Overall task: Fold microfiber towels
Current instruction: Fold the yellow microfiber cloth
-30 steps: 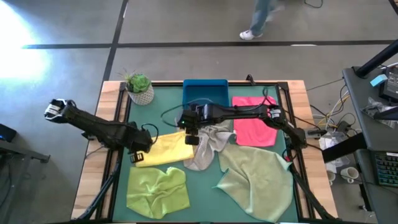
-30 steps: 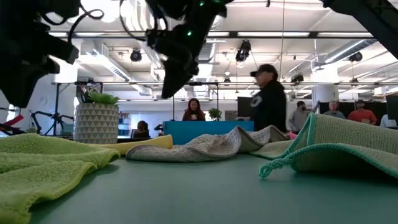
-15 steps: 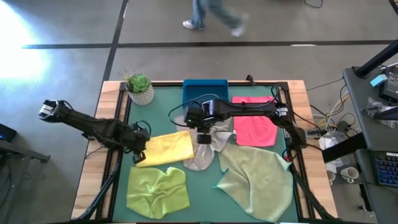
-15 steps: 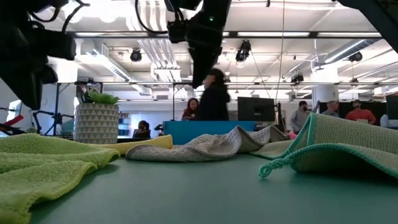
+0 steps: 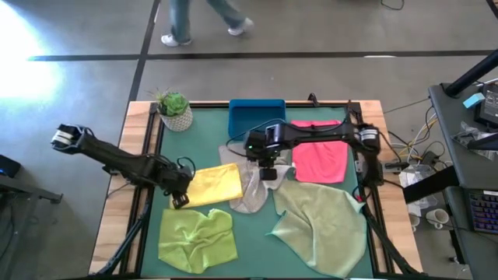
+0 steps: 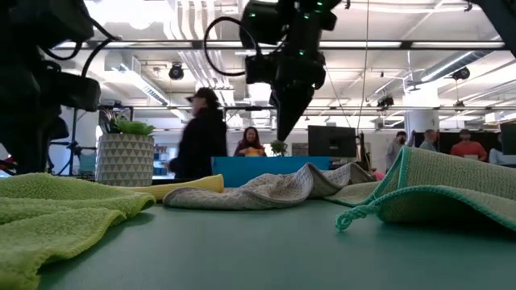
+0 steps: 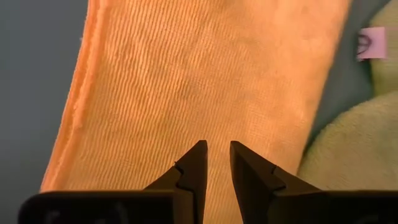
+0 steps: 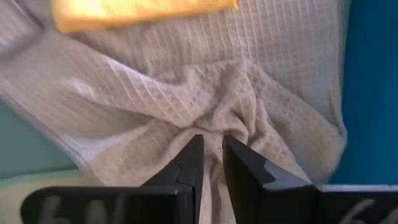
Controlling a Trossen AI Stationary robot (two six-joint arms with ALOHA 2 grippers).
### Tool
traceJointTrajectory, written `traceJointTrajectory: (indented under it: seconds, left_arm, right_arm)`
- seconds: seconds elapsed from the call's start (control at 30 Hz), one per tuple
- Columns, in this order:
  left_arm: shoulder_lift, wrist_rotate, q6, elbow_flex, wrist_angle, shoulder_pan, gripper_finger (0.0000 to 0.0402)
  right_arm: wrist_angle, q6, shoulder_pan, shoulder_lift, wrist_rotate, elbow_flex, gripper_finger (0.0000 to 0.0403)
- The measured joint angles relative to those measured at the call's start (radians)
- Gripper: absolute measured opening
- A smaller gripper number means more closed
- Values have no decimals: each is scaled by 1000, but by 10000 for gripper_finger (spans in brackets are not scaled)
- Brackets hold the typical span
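The yellow towel (image 5: 216, 185) lies flat left of centre. Its right edge rests on the crumpled grey towel (image 5: 250, 193). My left gripper (image 5: 179, 201) points down at the yellow towel's left near corner, fingers slightly open with nothing between them (image 7: 216, 146). My right gripper (image 5: 268, 175) hangs nearly shut above the grey towel's bunched middle (image 8: 211, 140), clear of it in the low view (image 6: 286, 135). Also lying on the mat are the pink towel (image 5: 319, 162), the lime green towel (image 5: 196, 239) and the sage towel (image 5: 323, 222). My left gripper comes steeply from above at the yellow towel near its left edge (image 7: 186, 93). Whether the fingertips touch the cloth, I cannot tell.
A blue tray (image 5: 257, 117) stands at the far edge, with a potted plant (image 5: 175, 109) at the far left corner. The sage towel's raised fold (image 6: 435, 189) rises at the right. A person (image 6: 197, 133) walks past beyond the table.
My right gripper has gone toward the table's right edge and a little down, from over the yellow towel's right edge to over the grey towel. My left gripper has sunk toward the yellow towel's left edge and tipped more steeply down. The towels have kept still.
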Motion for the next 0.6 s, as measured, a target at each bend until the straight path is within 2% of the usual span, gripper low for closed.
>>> traceJointTrajectory:
  seconds: [0.23, 0.4, 0.6]
  left_arm:
    - [97, 18, -19, -2, 47, 30, 54]
    - [158, 40, -19, 0, 50, 64, 54]
    - [221, 62, 1, 2, 50, 124, 54]
  right_arm:
    - [239, 11, -28, -84, -59, -237, 52]
    - [300, -28, -25, -85, -71, -342, 52]
    - [453, -9, -26, -84, -84, -454, 52]
